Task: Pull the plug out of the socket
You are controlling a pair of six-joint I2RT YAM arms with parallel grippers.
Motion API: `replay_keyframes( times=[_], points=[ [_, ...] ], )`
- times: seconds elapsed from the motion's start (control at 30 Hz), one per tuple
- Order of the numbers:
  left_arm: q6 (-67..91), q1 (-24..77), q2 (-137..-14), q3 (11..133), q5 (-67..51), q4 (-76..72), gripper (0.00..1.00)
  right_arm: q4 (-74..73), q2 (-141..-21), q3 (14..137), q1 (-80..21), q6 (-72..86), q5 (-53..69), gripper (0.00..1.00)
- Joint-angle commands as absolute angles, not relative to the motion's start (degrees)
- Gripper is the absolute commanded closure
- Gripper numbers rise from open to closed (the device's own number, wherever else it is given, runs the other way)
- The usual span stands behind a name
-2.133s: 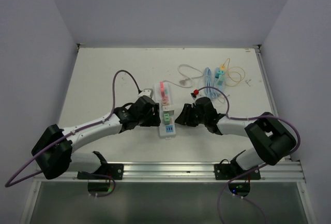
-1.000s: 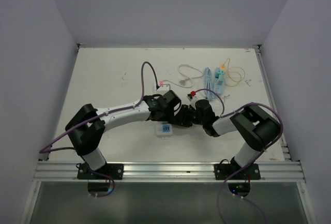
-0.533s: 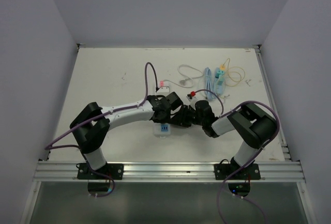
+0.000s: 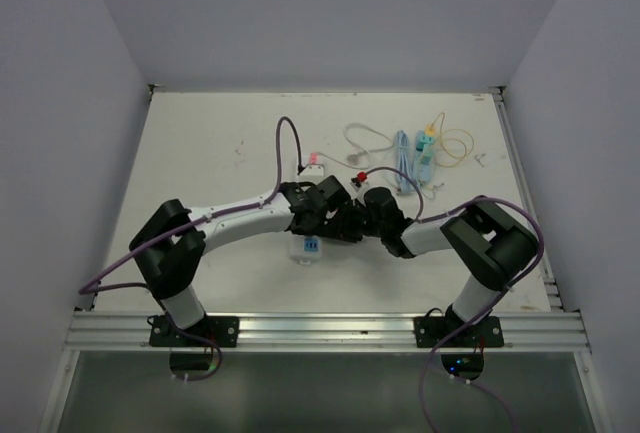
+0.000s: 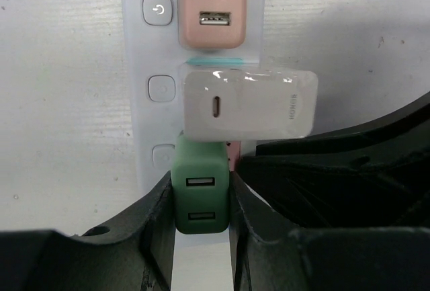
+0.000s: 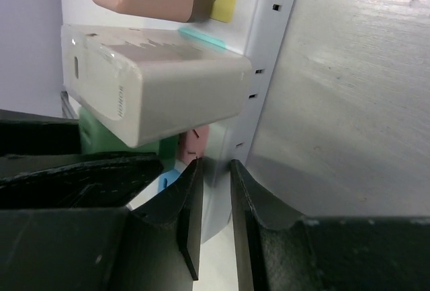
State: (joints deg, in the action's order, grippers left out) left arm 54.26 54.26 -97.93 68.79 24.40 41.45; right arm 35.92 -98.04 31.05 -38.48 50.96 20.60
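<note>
White socket strip point(image 4: 309, 248) lies on the desk point(image 4: 200, 153) seen from above, the left arm point(image 4: 240, 218) and right arm point(image 4: 430, 238) meeting over it and hiding the plug. At the left wrist, the green plug point(image 5: 201, 197) sits seated in the socket strip below a white charger point(image 5: 248, 106), the left fingers point(image 5: 156, 220) pinching its two sides — nothing pulled yet, I judge. At the right wrist, the right fingers point(image 6: 191, 203) stand narrow, clamped on the strip's edge — the green plug just beside them.

right pincer point(image 6: 215, 170) | nipping power strip point(image 6: 269, 49) edge | white plug point(image 6: 154, 79), green plug point(image 6: 101, 136) beside
</note>
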Motion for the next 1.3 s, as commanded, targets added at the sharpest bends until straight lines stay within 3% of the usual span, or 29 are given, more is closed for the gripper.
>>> replay_keyframes(
  times=[0.0, 0.37, 0.57, 0.73, 0.9, 1.27],
  points=[
    [54.58, 54.84, -90.53, 70.58, 24.26, 36.74, 1.00, 18.29, -100.37, 31.37, -39.99, 46.06, 9.67, 0.87],
    [53.62, 54.76, -87.19, 69.43, 26.28, 37.79, 1.00, 17.56, -100.99, 32.35, -40.52, 45.97, 9.58, 0.87],
    [50.28, 50.37, -81.40, 66.37, 27.51, 38.85, 1.00, 20.92, -95.64, 30.41, -40.52, 44.56, 12.13, 0.75],
    [45.01, 38.34, -73.58, 58.47, 24.44, 31.23, 1.00, 21.01, -89.13, 29.79, -40.43, 42.54, 13.62, 0.60],
    [38.59, 25.87, -73.47, 54.06, 20.40, 22.34, 1.00, 17.58, -81.13, 30.15, -40.52, 40.00, 12.92, 0.47],
    [39.81, 7.84, -91.83, 55.98, 2.38, -1.73, 0.94, 14.50, -72.25, 28.21, -40.52, 37.27, 12.75, 0.33]
  ],
)
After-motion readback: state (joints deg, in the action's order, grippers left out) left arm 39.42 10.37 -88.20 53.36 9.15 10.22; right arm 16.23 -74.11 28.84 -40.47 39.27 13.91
